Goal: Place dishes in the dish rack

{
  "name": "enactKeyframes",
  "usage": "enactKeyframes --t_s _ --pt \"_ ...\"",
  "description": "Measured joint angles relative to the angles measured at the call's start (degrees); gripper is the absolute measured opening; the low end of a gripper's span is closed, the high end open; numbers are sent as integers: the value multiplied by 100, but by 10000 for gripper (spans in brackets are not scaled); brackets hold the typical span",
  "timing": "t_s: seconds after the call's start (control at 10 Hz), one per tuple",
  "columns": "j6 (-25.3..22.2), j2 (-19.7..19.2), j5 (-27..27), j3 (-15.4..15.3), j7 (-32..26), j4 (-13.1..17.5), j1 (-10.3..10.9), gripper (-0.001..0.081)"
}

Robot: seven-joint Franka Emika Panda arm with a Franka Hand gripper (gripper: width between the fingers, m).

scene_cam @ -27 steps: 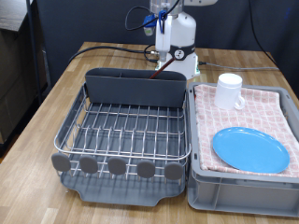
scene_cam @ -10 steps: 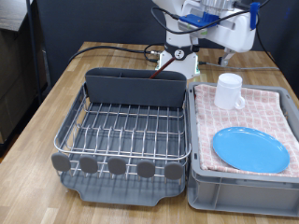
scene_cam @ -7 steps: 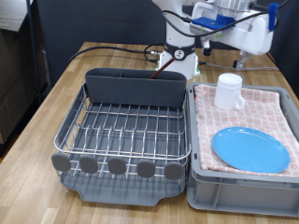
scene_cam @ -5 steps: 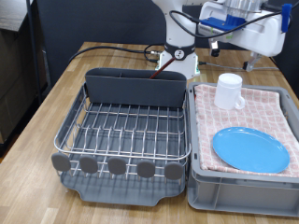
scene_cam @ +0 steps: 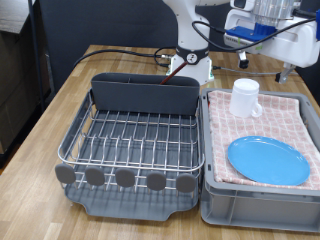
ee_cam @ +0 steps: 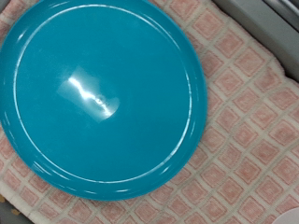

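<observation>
The light-blue plate (scene_cam: 268,160) lies flat on the pink checked cloth (scene_cam: 285,118) in the grey crate. It fills much of the wrist view (ee_cam: 98,93). The white mug (scene_cam: 245,97) stands upside down on the cloth behind the plate. Its edge shows at a corner of the wrist view (ee_cam: 291,217). The dish rack (scene_cam: 135,140) is at the exterior view's left, its wire grid bare, the wooden spoon in its dark utensil bin (scene_cam: 145,95). My gripper (scene_cam: 284,70) hangs high over the crate's far right corner, above the dishes and touching nothing. Its fingers do not show in the wrist view. Only the spoon's handle is in view.
The grey crate's wall (scene_cam: 260,205) stands right beside the rack's tray. The robot base (scene_cam: 195,62) and its cables are behind the rack. The wooden table's edge (scene_cam: 40,125) runs along the exterior view's left.
The arm has unfolded from over its base and swung towards the exterior view's right, over the crate. The plate, mug and rack have not moved.
</observation>
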State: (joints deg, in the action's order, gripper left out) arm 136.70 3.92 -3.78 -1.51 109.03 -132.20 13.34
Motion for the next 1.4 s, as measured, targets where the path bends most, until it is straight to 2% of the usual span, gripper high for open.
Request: enactKeyframes --t_s 0.4,0.5,0.6,0.8,0.9,1.1,1.4 --pt "1250 -389 677 91 -745 -420 -22 803" --pt "1712 -496 1039 84 -1123 -557 -22 803" --pt "1962 -602 1268 88 -1323 -671 -28 803" --pt "2085 -681 1331 86 -1351 -689 -35 803" --pt "2089 -681 1580 76 -1522 -689 -36 803" --pt "2161 -688 2479 64 -2430 -754 -57 803" --pt "2244 -747 3221 71 -3278 -908 -93 803"
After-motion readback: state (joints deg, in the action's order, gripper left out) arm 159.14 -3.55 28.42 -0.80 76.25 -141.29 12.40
